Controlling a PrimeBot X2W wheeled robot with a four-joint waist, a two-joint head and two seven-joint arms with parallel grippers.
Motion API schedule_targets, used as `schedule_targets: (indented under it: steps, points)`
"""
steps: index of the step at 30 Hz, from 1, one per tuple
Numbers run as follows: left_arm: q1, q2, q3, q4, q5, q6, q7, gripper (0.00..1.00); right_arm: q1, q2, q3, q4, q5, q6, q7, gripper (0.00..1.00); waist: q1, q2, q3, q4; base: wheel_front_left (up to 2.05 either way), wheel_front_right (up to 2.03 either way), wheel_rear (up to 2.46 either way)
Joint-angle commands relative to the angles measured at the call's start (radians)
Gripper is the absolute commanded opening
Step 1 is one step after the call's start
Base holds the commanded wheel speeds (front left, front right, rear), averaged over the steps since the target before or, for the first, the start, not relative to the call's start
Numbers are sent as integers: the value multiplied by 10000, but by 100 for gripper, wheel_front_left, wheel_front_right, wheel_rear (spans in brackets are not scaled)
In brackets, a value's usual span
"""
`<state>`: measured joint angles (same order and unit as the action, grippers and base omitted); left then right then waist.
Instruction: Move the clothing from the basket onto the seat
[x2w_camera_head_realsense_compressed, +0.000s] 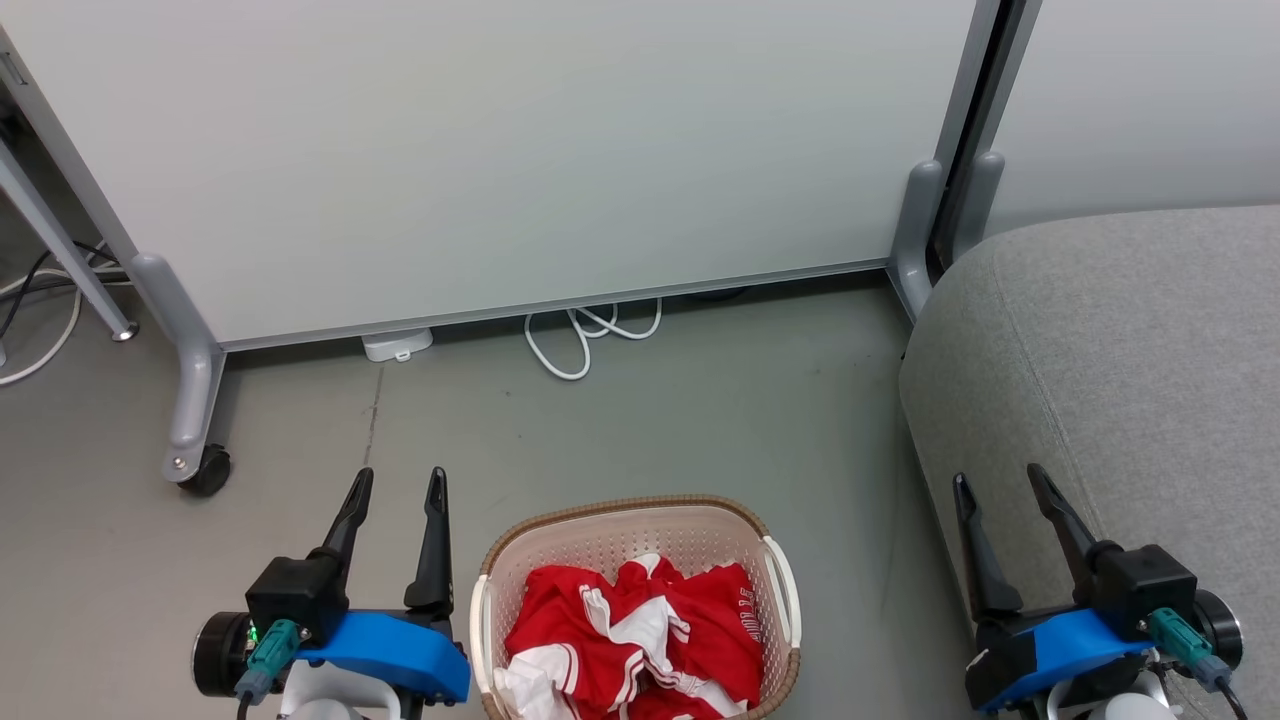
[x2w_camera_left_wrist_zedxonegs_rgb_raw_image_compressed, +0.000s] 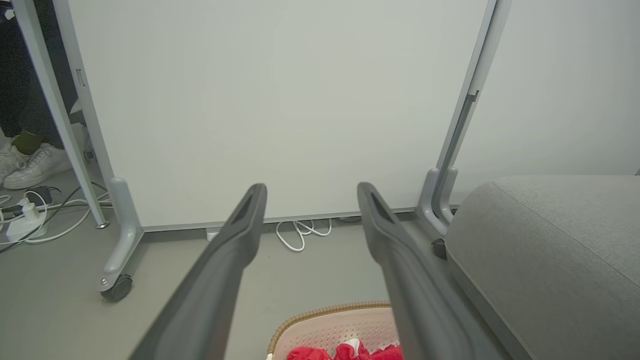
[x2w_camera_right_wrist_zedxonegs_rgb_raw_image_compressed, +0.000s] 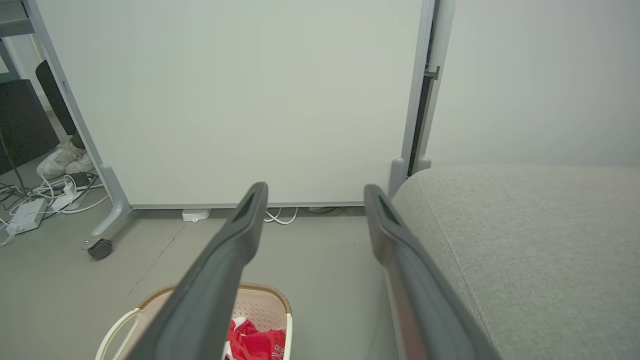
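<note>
Here both pairs of dark fingers stand spread wide with nothing between them. In the head view the left gripper (x2w_camera_head_realsense_compressed: 400, 475) hangs over bare floor just left of the basket, and the right gripper (x2w_camera_head_realsense_compressed: 998, 475) sits at the near left edge of the seat, its outer finger (x2w_camera_head_realsense_compressed: 1060, 520) showing against the grey fabric. Neither touches cloth, basket or cushion.

The floor (x2w_camera_head_realsense_compressed: 640, 420) is smooth grey-green with a thin crack line running toward the back. Behind it stands a white partition panel (x2w_camera_head_realsense_compressed: 500, 150) on grey legs, one ending in a black castor (x2w_camera_head_realsense_compressed: 208, 470). A loop of white cable (x2w_camera_head_realsense_compressed: 585, 335) and a small white box (x2w_camera_head_realsense_compressed: 397, 343) lie at the panel's lower edge. A second pale panel (x2w_camera_head_realsense_compressed: 1150, 100) stands to the right, behind the seat. In the left wrist view, white shoes (x2w_camera_left_wrist_zedxonegs_rgb_raw_image_compressed: 35, 165) of a person and a tangle of cables (x2w_camera_left_wrist_zedxonegs_rgb_raw_image_compressed: 30, 220) show past the panel's left side.

The seat (x2w_camera_head_realsense_compressed: 1130, 350) is a large grey cushion with a rounded corner and a stitched seam, its top bare.

The basket (x2w_camera_head_realsense_compressed: 620, 505) stands on the floor between the two grippers, just left of the seat with a strip of floor between. It is cream with perforated walls, a brown woven-look rim and white handles. The clothing (x2w_camera_head_realsense_compressed: 640, 630) lies crumpled inside it, red with white stripes and panels, white lettering on one piece, and covers the basket's floor.
</note>
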<state>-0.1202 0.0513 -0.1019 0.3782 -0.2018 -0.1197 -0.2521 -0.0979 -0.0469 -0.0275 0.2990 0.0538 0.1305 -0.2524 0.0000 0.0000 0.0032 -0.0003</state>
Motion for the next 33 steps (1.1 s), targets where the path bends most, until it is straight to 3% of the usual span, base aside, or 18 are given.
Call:
schedule_targets:
  steps: [1, 21, 33]
  points:
    - [-127, -11, -15, 24, 160, -33, -82, 100, -2, -58, 0, -48, -154, 4, -85, 100, 0, 0, 4, 6, 0, 0, 0]
    - [-121, -12, -77, 221, 276, -29, -148, 100, -77, -58, 124, -19, -217, 3, -139, 100, 0, 0, 96, -46, 0, 0, 0]
    - [-629, 49, 150, 715, 366, 118, -146, 100, -928, -50, 979, -415, -125, 3, -136, 100, 0, 0, 1734, -1190, 0, 0, 0]
